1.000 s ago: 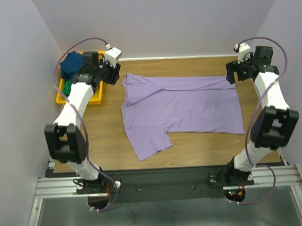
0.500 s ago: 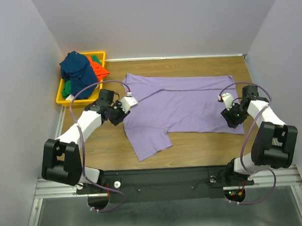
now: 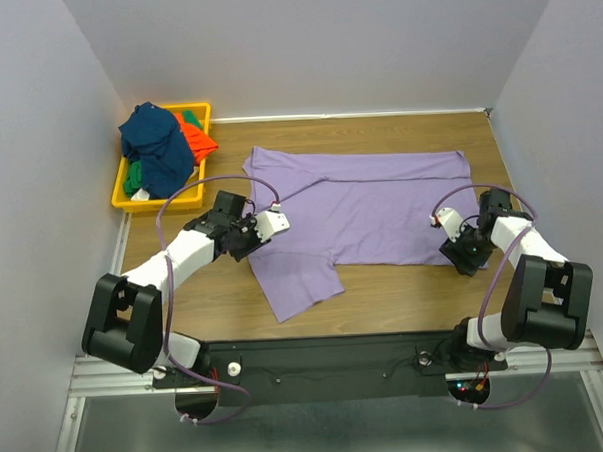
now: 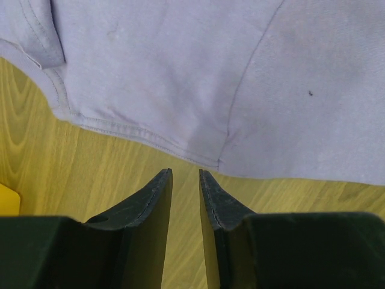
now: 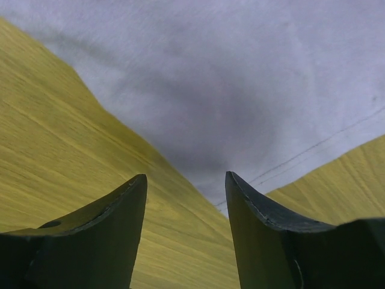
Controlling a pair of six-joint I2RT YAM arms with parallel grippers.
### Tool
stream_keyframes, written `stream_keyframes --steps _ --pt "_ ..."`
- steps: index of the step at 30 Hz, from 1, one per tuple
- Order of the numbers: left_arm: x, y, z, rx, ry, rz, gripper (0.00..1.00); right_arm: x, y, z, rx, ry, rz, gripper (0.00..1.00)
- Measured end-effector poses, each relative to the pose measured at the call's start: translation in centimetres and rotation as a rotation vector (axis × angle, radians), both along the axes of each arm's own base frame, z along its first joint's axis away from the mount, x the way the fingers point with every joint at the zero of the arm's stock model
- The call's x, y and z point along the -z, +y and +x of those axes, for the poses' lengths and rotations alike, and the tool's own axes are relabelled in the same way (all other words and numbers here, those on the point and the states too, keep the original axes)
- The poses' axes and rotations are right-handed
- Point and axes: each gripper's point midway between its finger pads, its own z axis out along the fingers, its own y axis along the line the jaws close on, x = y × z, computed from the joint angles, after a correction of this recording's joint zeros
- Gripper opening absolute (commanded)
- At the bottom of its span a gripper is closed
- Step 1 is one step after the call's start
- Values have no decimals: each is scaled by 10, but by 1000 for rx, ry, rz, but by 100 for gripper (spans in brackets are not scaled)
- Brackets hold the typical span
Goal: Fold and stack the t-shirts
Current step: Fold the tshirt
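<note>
The lavender-purple t-shirt [image 3: 366, 208] lies spread flat on the wooden table [image 3: 404, 282], one sleeve pointing toward the near edge. My left gripper [image 3: 250, 238] sits low at the shirt's left edge. In the left wrist view its jaws [image 4: 185, 174] stand narrowly open over bare wood, the tips just short of the shirt's hem [image 4: 150, 135]. My right gripper [image 3: 461, 251] is at the shirt's near right corner. In the right wrist view it [image 5: 186, 177] is open, with the cloth's corner [image 5: 240, 90] just ahead of the fingertips and nothing gripped.
A yellow bin [image 3: 162, 200] at the back left holds a heap of a navy blue shirt [image 3: 156, 142], an orange-red one [image 3: 200, 138] and a green one [image 3: 132, 179]. Grey walls close in the left, back and right sides.
Both arms have swung from the shirt's far corners down toward its near side and dropped low to the table. Both grippers have narrowed.
</note>
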Motion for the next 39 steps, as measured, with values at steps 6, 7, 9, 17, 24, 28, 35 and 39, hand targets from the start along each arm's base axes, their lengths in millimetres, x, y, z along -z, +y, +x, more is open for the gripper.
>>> stream_keyframes --steps 6,7,9,17,24,28,35,39 --pt "13 2 5 19 12 33 36 10 -2 1 -3 19 -4 61" --pt "15 2 5 24 15 39 36 11 -2 1 -4 21 -5 60" --pt "17 2 6 35 17 49 36 11 -3 3 -7 19 -9 56" --pt "12 -7 11 99 11 33 37 14 -5 0 -11 25 -21 33" --pt "16 -18 -7 181 58 31 39 13 -8 4 -15 3 -38 9" --pt "23 -19 -10 199 69 44 39 13 -10 8 -16 -10 -51 0" --pt "42 -15 -16 209 90 86 12 12 -13 5 -23 -26 -74 1" --pt "43 -15 -14 214 71 99 0 12 -14 3 -24 -28 -84 0"
